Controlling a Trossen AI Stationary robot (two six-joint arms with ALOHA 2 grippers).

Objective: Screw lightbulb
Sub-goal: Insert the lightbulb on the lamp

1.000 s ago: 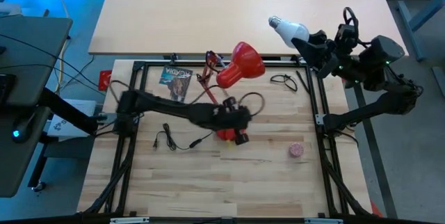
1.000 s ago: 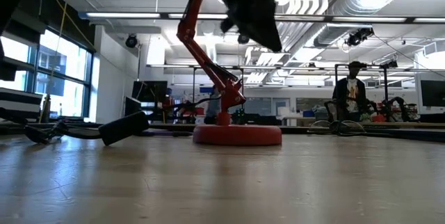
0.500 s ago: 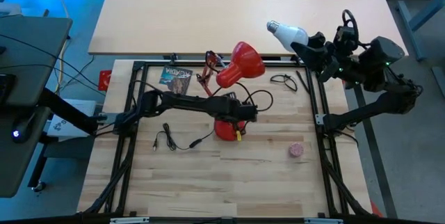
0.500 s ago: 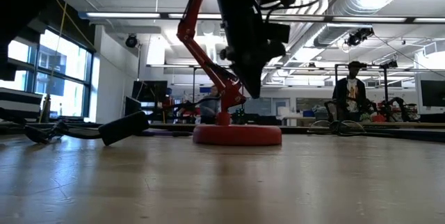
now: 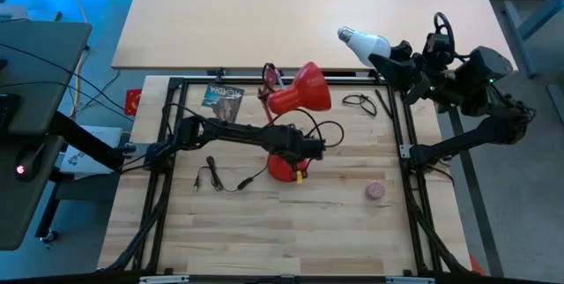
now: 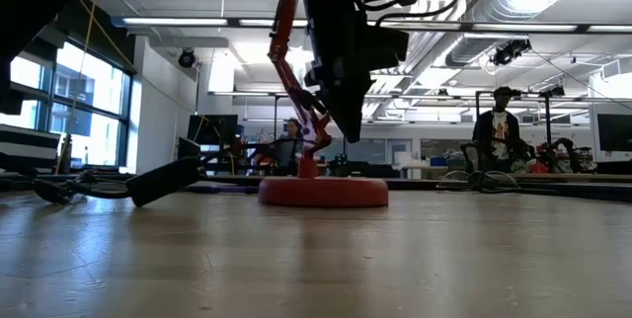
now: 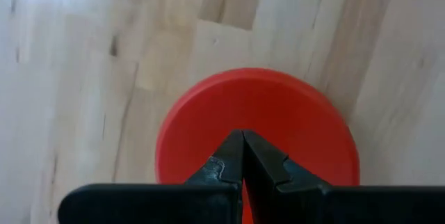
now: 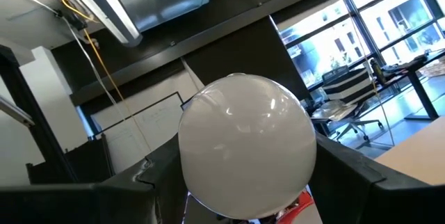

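White lightbulb (image 5: 364, 42) gripped in right pincer (image 5: 389, 57)

Printed card (image 5: 222, 100), upper left of table in high view, just inside black frame: dark cover, white lettering present, upside down to camera, too small to read.

Red tag (image 5: 132, 100), outside frame at left edge: no legible marking.

Low view, both wrist views: no legible text, labels, brands, numbers or signs.
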